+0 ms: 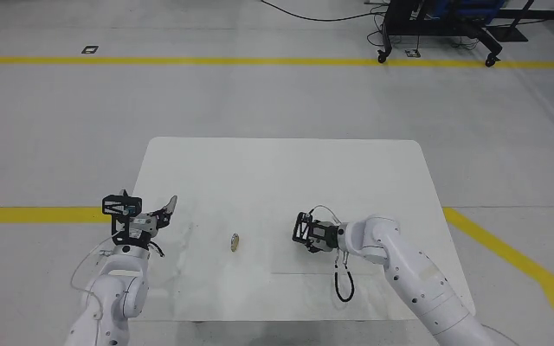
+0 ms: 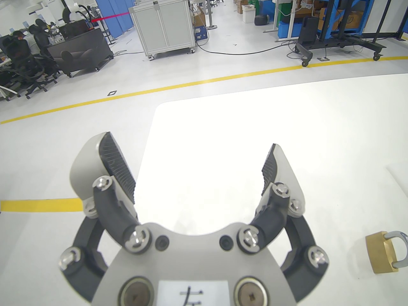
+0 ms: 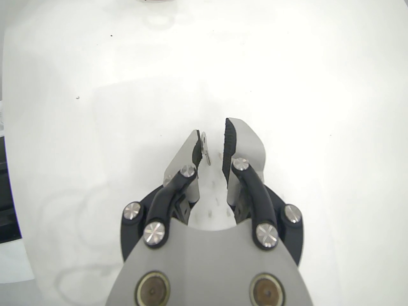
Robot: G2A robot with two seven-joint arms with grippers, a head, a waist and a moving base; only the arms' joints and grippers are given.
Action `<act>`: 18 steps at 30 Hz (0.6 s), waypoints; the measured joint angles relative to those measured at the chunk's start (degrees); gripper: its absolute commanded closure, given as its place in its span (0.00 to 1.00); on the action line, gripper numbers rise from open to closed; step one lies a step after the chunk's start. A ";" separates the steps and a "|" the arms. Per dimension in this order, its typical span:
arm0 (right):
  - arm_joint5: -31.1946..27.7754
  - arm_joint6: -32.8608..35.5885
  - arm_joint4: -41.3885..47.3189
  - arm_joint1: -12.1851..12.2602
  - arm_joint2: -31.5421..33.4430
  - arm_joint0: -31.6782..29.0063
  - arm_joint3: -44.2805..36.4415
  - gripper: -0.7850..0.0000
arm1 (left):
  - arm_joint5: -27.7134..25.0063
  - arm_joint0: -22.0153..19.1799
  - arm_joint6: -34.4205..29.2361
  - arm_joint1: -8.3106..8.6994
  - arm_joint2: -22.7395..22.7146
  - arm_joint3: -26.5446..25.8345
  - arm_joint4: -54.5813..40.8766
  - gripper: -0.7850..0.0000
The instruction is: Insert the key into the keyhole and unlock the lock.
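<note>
Right wrist view: right fingers (image 3: pixel 244 143) narrowly apart around key (image 3: pixel 206 148), seemingly unclamped; left fingers (image 2: pixel 114 163) spread.

White table (image 1: pixel 286 169), yellow floor lines (image 1: pixel 216 60), black stand (image 2: pixel 347 40)

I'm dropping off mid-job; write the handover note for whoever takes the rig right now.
Left gripper: jaws open, empty, over the left side of the table.
Right gripper: jaws part open around the key, which rests against one jaw, not clamped.
Padlock: lying on the table between the two arms, no gripper on it.
Done: key not yet inserted.
Left: clamp key, steady padlock, insert, turn.
</note>
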 measured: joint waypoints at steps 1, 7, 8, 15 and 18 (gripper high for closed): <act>-0.05 -0.07 0.00 0.05 0.04 -0.03 -0.14 1.00 | 0.00 0.00 0.00 0.00 0.00 0.00 0.00 0.00; -0.21 -1.07 -0.06 0.46 0.58 -0.77 -0.63 1.00 | 0.00 0.00 0.00 0.00 0.00 0.00 0.00 0.00; -0.32 -1.38 -0.04 0.53 0.66 -0.95 -0.78 1.00 | 0.00 0.00 0.00 0.00 0.00 0.00 0.00 0.00; -0.04 -5.62 -0.46 1.11 1.98 -2.51 -2.61 1.00 | 0.00 0.00 0.00 0.00 0.00 0.00 0.00 0.00; -1.07 -10.38 0.63 1.45 3.46 -3.31 -2.71 1.00 | 0.00 0.00 0.00 0.00 0.00 0.00 0.00 0.00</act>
